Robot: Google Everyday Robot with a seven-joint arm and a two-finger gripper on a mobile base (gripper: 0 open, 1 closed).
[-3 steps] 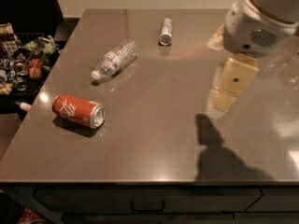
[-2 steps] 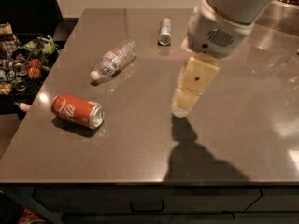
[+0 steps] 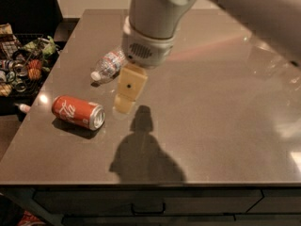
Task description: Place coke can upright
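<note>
While sideways, coke can [image 3: 77, 112] near gripper [image 3: 123, 105].

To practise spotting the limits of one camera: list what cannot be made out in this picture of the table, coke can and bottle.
All in the camera view:
- plastic bottle: base end hidden behind the arm.
- basket: cut off by the left edge.
- table: far middle hidden by the arm.
- gripper, above the table right of the lying coke can: its far side faces away.
</note>
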